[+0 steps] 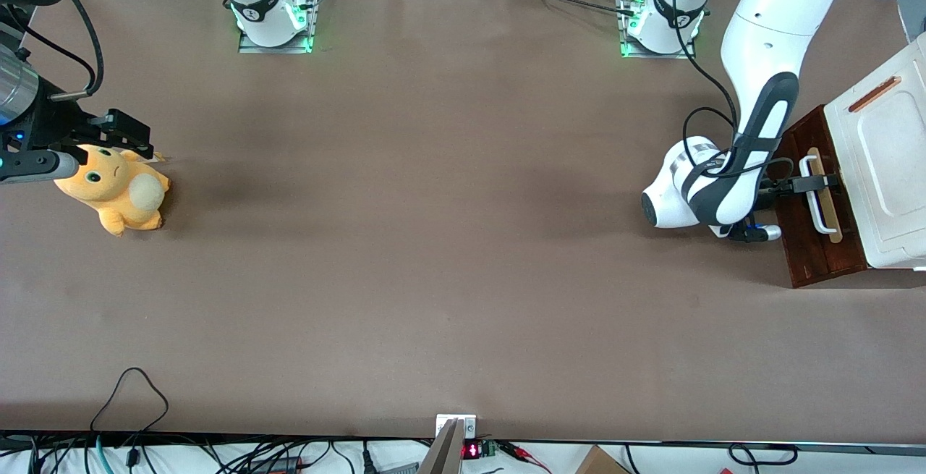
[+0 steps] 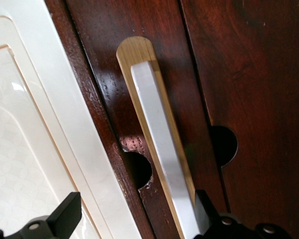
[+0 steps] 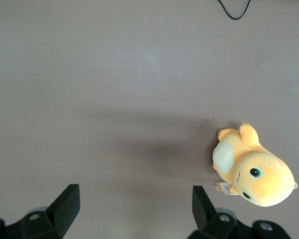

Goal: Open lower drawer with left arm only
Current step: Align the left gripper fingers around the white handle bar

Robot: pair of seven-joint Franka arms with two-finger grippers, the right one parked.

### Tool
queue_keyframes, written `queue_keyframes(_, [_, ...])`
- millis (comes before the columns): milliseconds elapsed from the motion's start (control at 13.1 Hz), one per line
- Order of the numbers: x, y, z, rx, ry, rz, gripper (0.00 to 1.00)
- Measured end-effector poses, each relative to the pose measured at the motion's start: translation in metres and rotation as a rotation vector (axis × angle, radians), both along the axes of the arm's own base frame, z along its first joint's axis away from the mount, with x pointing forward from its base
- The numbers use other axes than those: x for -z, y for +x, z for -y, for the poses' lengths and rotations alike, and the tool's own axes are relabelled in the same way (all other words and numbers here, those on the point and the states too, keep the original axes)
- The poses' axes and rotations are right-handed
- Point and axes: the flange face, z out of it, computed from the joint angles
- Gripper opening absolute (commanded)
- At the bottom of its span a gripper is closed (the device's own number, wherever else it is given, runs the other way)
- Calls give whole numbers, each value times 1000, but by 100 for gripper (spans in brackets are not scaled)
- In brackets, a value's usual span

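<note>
The lower drawer (image 1: 804,246) shows its dark reddish-brown front (image 2: 159,55) at the working arm's end of the table. On that front lie a pale wood strip (image 1: 833,224) and a white loop handle (image 1: 820,212) (image 2: 159,134). My left arm (image 1: 767,40) reaches down to it, and its gripper (image 1: 821,183) (image 2: 134,213) sits at the handle, open. The white bar runs between the two black fingers, close against one fingertip (image 2: 203,206). The other fingertip (image 2: 66,213) hangs over the white cabinet top (image 2: 20,149). Two round notches (image 2: 138,169) cut the dark wood beside the strip.
The white cabinet top (image 1: 886,170) with a copper-coloured strip (image 1: 874,94) stands above the drawer. An orange plush toy (image 1: 116,195) (image 3: 254,172) lies toward the parked arm's end of the table. A black cable loop (image 1: 130,394) rests near the table's front edge.
</note>
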Motion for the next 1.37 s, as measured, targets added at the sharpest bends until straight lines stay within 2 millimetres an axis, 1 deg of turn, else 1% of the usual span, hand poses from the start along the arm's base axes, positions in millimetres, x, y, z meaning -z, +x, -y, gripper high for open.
queue_keyframes(535, [23, -5, -1, 18, 26, 3, 100])
queue_keyframes(840, [25, -4, -2, 34, 42, -2, 99])
queue_keyframes(1145, [33, -7, -8, 25, 44, -17, 98])
queue_keyframes(1298, [37, -9, -12, 18, 45, -25, 95])
queue_keyframes(1375, [37, -9, -14, 15, 45, -25, 92])
